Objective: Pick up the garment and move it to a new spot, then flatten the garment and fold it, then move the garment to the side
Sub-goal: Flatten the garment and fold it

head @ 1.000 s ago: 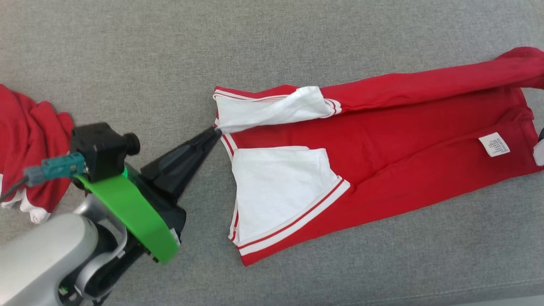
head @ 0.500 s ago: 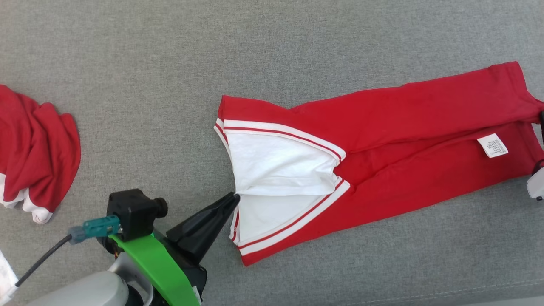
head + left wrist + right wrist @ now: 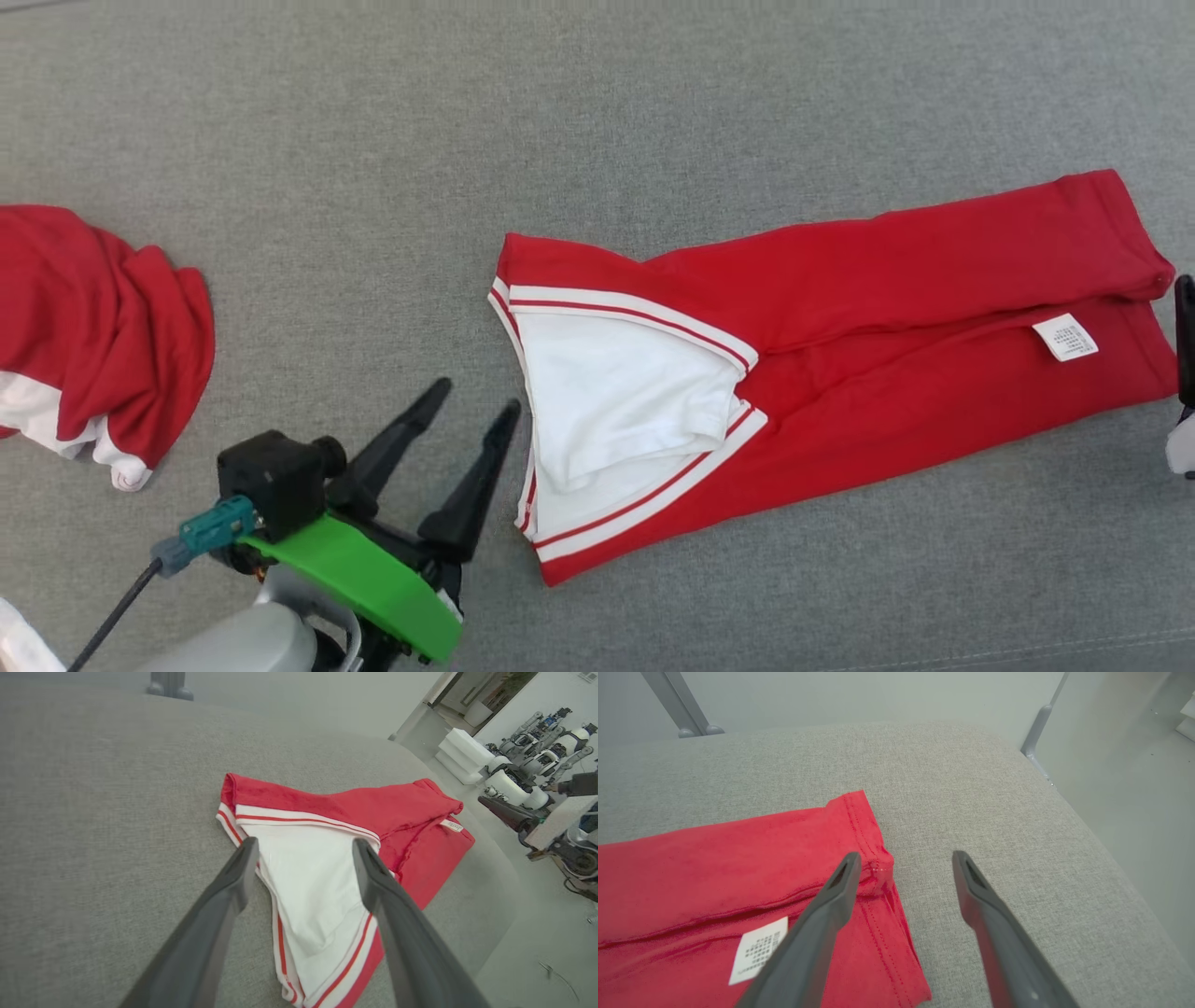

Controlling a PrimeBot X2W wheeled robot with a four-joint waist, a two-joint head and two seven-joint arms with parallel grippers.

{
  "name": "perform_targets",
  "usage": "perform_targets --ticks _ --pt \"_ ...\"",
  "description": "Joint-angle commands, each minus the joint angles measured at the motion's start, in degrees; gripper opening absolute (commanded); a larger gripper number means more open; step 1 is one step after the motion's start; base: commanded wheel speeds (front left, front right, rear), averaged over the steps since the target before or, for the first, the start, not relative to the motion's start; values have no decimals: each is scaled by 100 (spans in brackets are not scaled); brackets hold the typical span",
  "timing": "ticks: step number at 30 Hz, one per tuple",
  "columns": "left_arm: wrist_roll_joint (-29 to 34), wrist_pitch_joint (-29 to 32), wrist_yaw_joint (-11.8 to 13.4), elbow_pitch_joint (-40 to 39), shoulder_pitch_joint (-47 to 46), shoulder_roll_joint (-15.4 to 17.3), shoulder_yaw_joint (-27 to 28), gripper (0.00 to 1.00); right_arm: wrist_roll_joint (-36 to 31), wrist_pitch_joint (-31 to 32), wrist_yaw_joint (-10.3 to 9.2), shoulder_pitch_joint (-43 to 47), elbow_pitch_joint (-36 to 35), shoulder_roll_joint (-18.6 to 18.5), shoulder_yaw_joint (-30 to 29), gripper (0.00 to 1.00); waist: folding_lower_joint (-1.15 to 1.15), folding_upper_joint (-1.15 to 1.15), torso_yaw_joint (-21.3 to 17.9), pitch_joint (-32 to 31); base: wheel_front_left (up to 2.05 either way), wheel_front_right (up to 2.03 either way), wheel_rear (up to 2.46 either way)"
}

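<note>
Since a second ago, the upper long edge of the red fabric garment with white sleeves and striped trim [image 3: 887, 308] has been folded down over itself, and the left gripper [image 3: 477, 395], then pinched on a white sleeve, has let go. Its two dark fingers now stand spread just beside the sleeve end, holding nothing. The right gripper [image 3: 906, 856] is likewise spread and empty at the hem corner, near the white care label [image 3: 759, 950]. The garment lies as a long narrow band on the grey woven cushion surface [image 3: 560, 112]. A lengthwise fold looks done; folding it shorter and moving it aside appear to remain. A crumpled red and white cloth [image 3: 103, 327] lies well apart at the left
</note>
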Motion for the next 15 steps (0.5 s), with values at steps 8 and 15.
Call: perform_targets --ticks 8,15 --pt "2089 -41 614 377 1421 -921 1913 100 -229 -692 -10 487 -286 279 308 100 0 0 174 -610 0 0 0" --pt "3383 -35 19 650 2602 -2205 3566 100 -252 -1240 -10 534 16 421 676 100 0 0 375 -832 0 0 0"
